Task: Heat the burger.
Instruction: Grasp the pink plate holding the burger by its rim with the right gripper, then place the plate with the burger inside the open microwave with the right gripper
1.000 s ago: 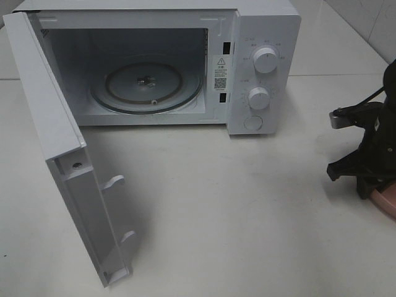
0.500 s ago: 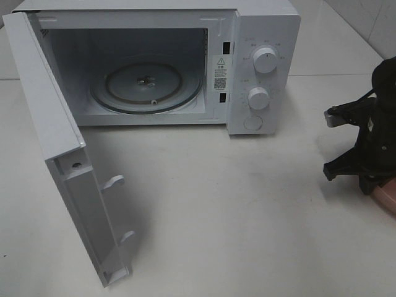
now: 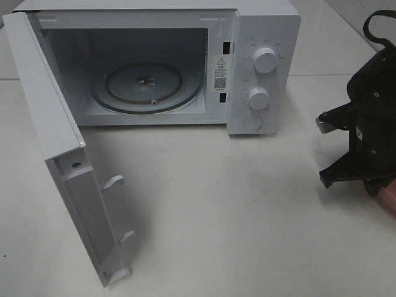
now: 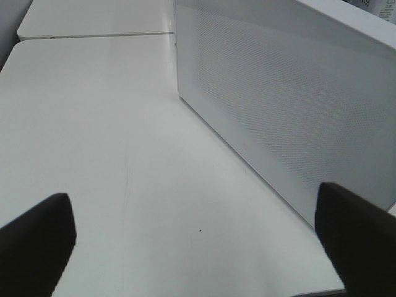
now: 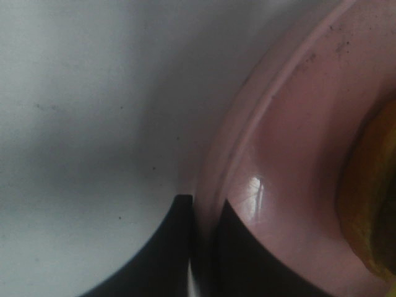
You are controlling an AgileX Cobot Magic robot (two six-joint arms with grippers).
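The burger (image 5: 370,204) shows only as a golden-yellow edge in the right wrist view, sitting on a round pink plate (image 5: 291,154). My right gripper (image 5: 203,210) is shut on that plate's rim, one finger inside and one outside. From the high camera, the right gripper (image 3: 371,184) is at the table's right edge, with a sliver of the plate (image 3: 391,199) beneath it; the burger is hidden there. My left gripper (image 4: 198,247) is open and empty, low over the table beside the microwave door's outer face (image 4: 291,99).
The white microwave (image 3: 263,37) stands at the back with its door (image 3: 59,142) swung wide open to the left. Its glass turntable (image 3: 147,86) is bare. White tabletop (image 3: 235,204) spreads between the microwave and the right arm.
The right gripper's fingers have closed onto the plate rim. The right arm has risen and shifted slightly left, looming larger in the high view. The left arm stays still.
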